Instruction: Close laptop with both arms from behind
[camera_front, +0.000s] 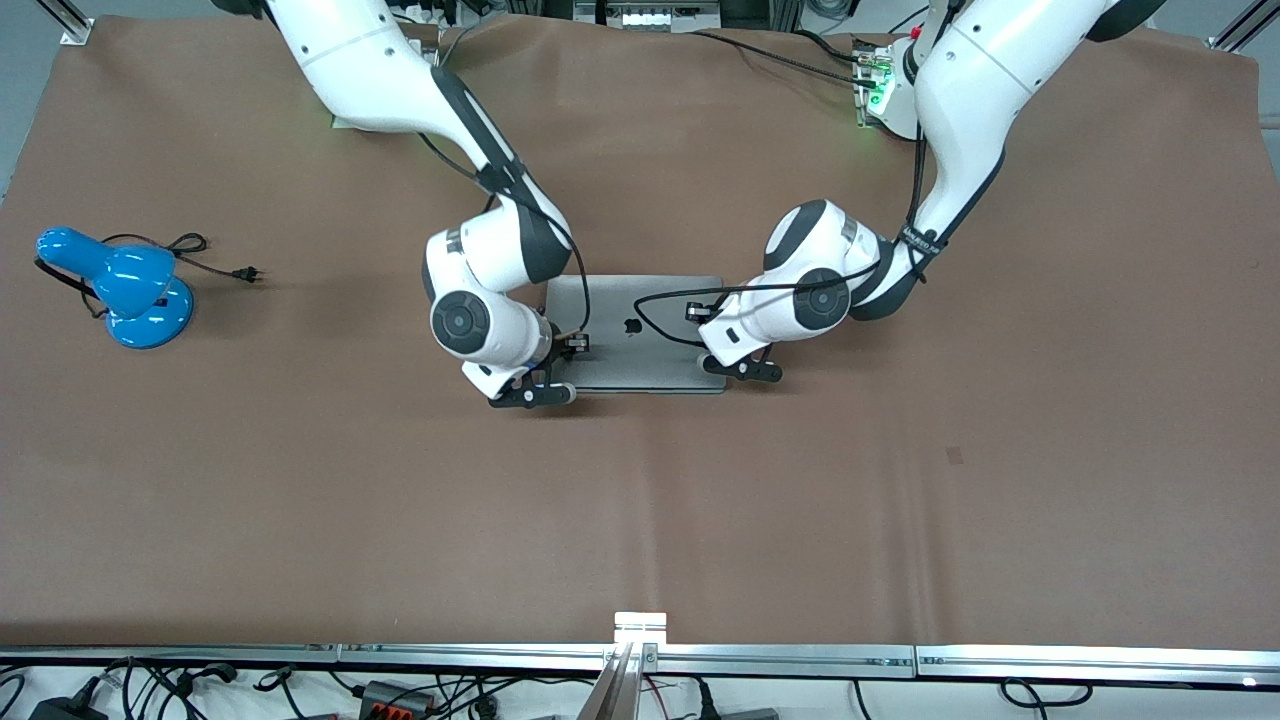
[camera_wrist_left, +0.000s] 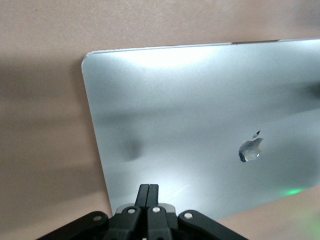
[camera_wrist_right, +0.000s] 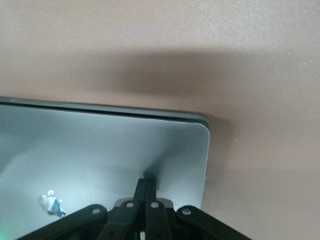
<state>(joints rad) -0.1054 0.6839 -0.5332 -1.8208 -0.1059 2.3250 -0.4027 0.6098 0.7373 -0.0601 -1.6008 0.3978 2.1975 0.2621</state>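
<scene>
The grey laptop (camera_front: 640, 345) lies flat on the brown table with its lid down and the black apple logo facing up. My right gripper (camera_front: 532, 394) is shut and empty over the lid's corner at the right arm's end, on the edge nearer the front camera. My left gripper (camera_front: 742, 369) is shut and empty over the lid's corner at the left arm's end. In the left wrist view the closed fingertips (camera_wrist_left: 149, 189) sit just above the lid (camera_wrist_left: 200, 115). In the right wrist view the closed fingertips (camera_wrist_right: 146, 184) sit over the lid (camera_wrist_right: 100, 150), and a thin dark seam shows along its edge.
A blue desk lamp (camera_front: 120, 285) with a loose black cord and plug (camera_front: 245, 272) stands toward the right arm's end of the table. A metal bracket (camera_front: 640, 628) sits at the table edge nearest the front camera. Black cables trail from both arms over the lid.
</scene>
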